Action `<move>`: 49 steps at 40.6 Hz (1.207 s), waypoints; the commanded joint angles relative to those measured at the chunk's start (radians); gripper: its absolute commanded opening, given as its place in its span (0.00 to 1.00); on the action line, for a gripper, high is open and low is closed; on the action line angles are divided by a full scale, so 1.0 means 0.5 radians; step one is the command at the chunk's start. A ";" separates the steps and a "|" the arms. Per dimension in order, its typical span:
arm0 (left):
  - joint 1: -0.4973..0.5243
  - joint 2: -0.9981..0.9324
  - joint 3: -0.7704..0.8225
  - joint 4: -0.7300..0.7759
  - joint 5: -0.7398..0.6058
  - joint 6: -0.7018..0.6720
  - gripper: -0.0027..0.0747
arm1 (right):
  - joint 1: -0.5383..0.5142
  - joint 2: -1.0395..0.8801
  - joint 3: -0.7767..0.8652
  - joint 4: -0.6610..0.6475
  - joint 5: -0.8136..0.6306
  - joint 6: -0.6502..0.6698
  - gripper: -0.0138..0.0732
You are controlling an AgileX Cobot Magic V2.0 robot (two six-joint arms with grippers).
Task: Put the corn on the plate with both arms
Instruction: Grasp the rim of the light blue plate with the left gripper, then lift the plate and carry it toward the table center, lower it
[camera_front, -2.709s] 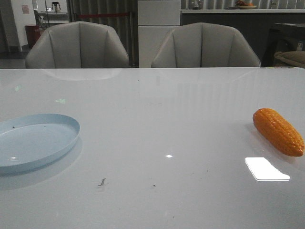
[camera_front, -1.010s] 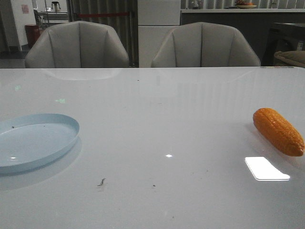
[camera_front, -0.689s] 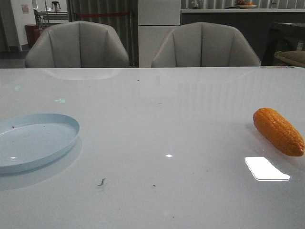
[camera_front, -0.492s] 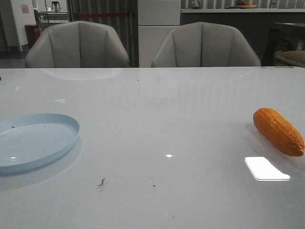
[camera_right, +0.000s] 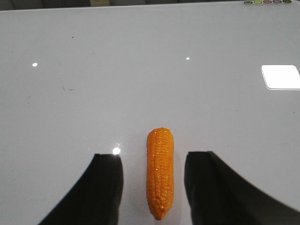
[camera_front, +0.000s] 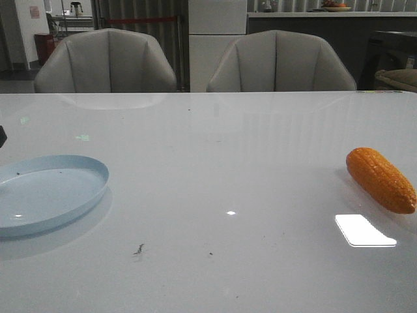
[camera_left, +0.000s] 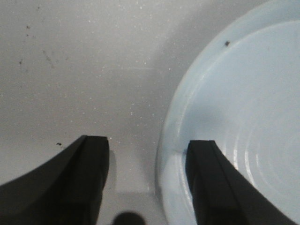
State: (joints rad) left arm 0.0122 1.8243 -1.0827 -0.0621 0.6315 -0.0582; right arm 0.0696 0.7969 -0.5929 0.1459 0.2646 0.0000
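Note:
The orange-yellow corn (camera_front: 380, 179) lies on the white table at the far right. In the right wrist view the corn (camera_right: 160, 172) lies lengthwise between the fingers of my open right gripper (camera_right: 152, 161), apart from both. The pale-blue plate (camera_front: 39, 193) sits at the left. In the left wrist view my left gripper (camera_left: 147, 145) is open and empty, low over the plate's rim (camera_left: 168, 140), one finger (camera_left: 208, 173) above the plate, the other (camera_left: 89, 168) above bare table. A small dark bit of the left arm (camera_front: 2, 135) shows at the front view's left edge.
Two grey chairs (camera_front: 107, 62) stand behind the table's far edge. A bright light patch (camera_front: 363, 230) reflects off the table near the corn. Small dark specks (camera_front: 139, 248) lie on the table in front of the plate.
A dark bit of the left arm has come into the front view at the left edge above the plate. The corn and plate have not moved.

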 commanded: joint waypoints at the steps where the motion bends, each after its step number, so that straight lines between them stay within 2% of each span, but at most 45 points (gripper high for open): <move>1: 0.001 -0.052 -0.054 -0.032 -0.027 -0.016 0.57 | 0.003 -0.007 -0.059 -0.002 -0.146 0.000 0.65; 5: 0.001 -0.041 -0.054 -0.032 0.003 -0.016 0.57 | 0.003 -0.007 -0.059 -0.002 -0.146 0.000 0.65; 7: 0.001 -0.041 -0.054 -0.032 0.007 -0.016 0.52 | 0.003 -0.007 -0.059 -0.002 -0.146 0.000 0.65; 10: 0.001 -0.041 -0.054 -0.032 0.011 -0.016 0.39 | 0.003 -0.007 -0.059 -0.002 -0.146 0.000 0.65; 14: 0.001 -0.041 -0.054 -0.035 0.014 -0.016 0.14 | 0.003 -0.007 -0.059 -0.002 -0.144 0.000 0.65; 23: 0.001 -0.041 -0.104 -0.048 0.093 -0.016 0.16 | 0.003 -0.007 -0.059 -0.002 -0.124 0.000 0.65; 32: 0.001 -0.041 -0.435 -0.068 0.454 -0.016 0.16 | 0.003 -0.007 -0.059 -0.002 -0.066 0.000 0.65; 41: -0.002 -0.041 -0.802 -0.321 0.669 -0.012 0.16 | 0.003 -0.007 -0.059 -0.002 -0.066 0.000 0.65; 49: -0.076 -0.041 -0.979 -0.567 0.759 -0.005 0.16 | 0.003 -0.007 -0.059 -0.002 -0.068 0.000 0.65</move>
State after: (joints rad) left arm -0.0009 1.8495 -1.5173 -0.2724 1.0030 -0.0599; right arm 0.0696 0.7969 -0.5929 0.1459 0.3032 0.0000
